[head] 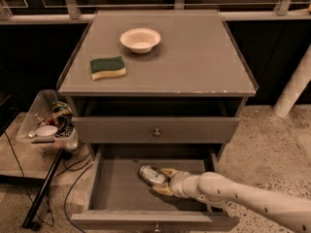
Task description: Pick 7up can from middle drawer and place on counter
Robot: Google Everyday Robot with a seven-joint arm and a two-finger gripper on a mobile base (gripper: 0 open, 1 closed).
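Note:
The 7up can, silvery with green marks, lies on its side on the floor of the open middle drawer, right of centre. My gripper reaches in from the right, low in the drawer. Its two tan fingers sit one behind and one in front of the can's right end, pressed against it. The can still rests on the drawer floor. The counter is the flat grey cabinet top above.
A white bowl and a green-and-yellow sponge sit on the counter's left half. The knobbed drawer above is shut and overhangs the back of the open one. A plastic bin of clutter and cables lie on the floor at left.

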